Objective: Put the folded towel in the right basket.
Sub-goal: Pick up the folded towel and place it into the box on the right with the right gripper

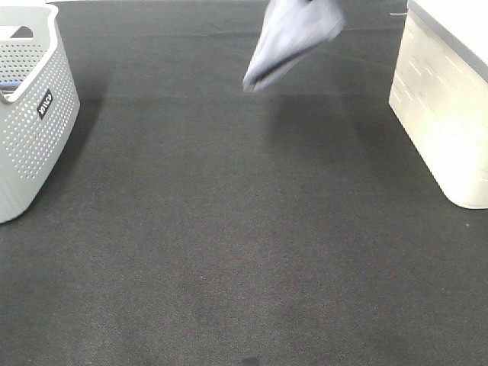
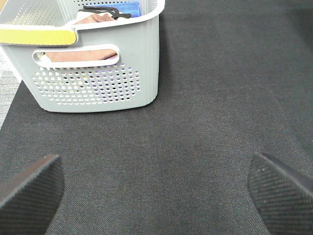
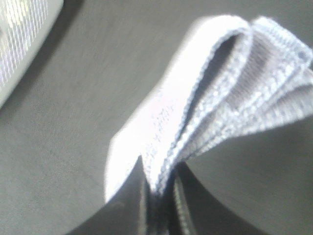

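The folded towel, pale blue-grey, hangs in the air at the top middle of the exterior high view, above the dark mat. The right wrist view shows it close up, pinched between the fingers of my right gripper, its folded layers fanning out. The right arm itself is out of the exterior high view. The right basket is cream-white and stands at the right edge; a part of the left basket shows in the right wrist view. My left gripper is open and empty above the mat, near the left basket.
The left basket is grey and perforated, at the left edge, with brown and blue cloths and a black object inside. A dark woven mat covers the table between the two baskets.
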Controlling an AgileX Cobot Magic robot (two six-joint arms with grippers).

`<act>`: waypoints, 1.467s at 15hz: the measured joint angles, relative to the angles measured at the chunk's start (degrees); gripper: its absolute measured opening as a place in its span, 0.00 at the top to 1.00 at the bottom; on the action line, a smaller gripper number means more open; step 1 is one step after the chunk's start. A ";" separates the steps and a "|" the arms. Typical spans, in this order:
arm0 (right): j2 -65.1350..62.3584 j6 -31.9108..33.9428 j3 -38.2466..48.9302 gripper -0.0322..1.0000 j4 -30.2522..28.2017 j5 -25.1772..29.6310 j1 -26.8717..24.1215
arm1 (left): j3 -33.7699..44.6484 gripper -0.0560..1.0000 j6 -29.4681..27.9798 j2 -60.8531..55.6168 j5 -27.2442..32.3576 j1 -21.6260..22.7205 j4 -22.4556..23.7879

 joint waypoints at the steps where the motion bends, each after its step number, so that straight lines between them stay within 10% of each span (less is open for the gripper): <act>1: -2.92 0.00 0.00 0.90 -0.17 0.74 -2.64 | 0.00 0.03 0.00 0.00 0.00 0.00 0.00; 11: -9.34 1.83 0.17 0.90 -6.25 1.09 -27.04 | 0.00 0.03 0.00 0.00 0.00 0.00 0.00; 18: 2.98 8.25 0.17 0.90 -7.39 0.97 -28.53 | 0.00 0.03 0.00 0.00 0.00 0.00 0.00; 22: 6.76 12.49 0.17 0.74 -9.51 0.92 -28.53 | 0.00 0.03 0.00 0.00 0.00 0.00 0.00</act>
